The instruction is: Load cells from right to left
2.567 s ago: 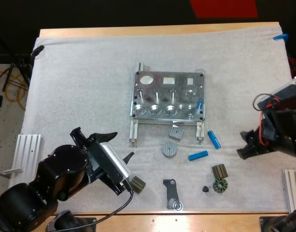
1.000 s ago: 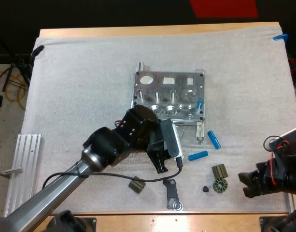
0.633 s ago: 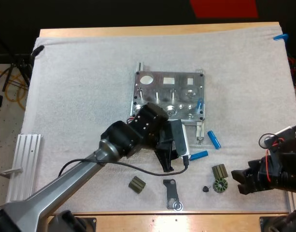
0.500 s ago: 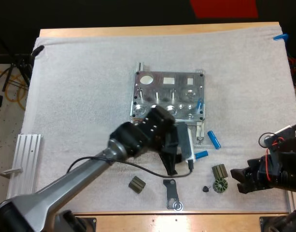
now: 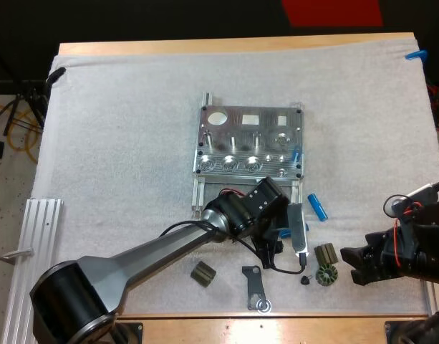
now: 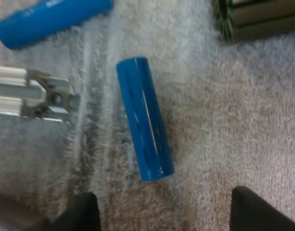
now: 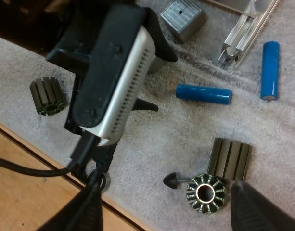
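The metal fixture [image 5: 249, 143] lies mid-mat with one blue cylinder [image 5: 296, 154] standing at its right edge. My left gripper [image 5: 275, 246] hovers in front of the fixture's right rail, open, over a loose blue cylinder [image 6: 144, 125] [image 7: 203, 94] that lies flat on the mat ahead of its fingertips [image 6: 84, 207]. A second loose blue cylinder [image 5: 317, 206] [image 6: 53, 19] [image 7: 270, 70] lies just beyond. My right gripper [image 5: 351, 256] [image 7: 166, 207] stands open near the front right, beside the dark parts.
A dark ribbed block [image 5: 325, 252], a rotor [image 5: 324, 274] and a small black cone [image 5: 305, 279] sit by my right gripper. Another ribbed piece [image 5: 202, 273] and a black bracket [image 5: 255, 287] lie near the front edge. A grey square block [image 7: 183, 19] sits by the rail.
My left arm has swung from the front left across the mat, ending over the loose blue cylinder. My right arm dropped toward the front right and has held still since.
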Robot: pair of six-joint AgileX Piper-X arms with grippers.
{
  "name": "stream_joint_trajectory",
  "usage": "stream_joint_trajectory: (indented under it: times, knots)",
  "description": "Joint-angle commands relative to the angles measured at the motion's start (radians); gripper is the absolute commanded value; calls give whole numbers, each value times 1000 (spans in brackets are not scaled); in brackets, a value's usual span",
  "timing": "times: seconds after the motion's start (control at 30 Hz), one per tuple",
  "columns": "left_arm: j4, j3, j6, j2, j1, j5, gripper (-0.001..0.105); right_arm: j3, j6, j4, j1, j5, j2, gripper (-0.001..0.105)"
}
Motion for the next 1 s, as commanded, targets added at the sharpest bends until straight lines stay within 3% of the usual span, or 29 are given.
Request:
stream_joint_trajectory:
  times: [0.0, 0.33, 0.83, 0.97]
  knots:
    - [-3, -6, 5, 6, -2, -15, 57, 0, -3, -7, -5, -10, -4, 56]
    - [-62, -6, -77, 58, -4, -15, 55, 0, -3, -7, -5, -6, -4, 56]
    - [-122, -6, -77, 101, -4, -13, 54, 0, -3, -7, -5, -6, -4, 56]
    - [-130, -6, -77, 101, -4, -15, 46, 0, -3, -7, -5, -6, -4, 56]
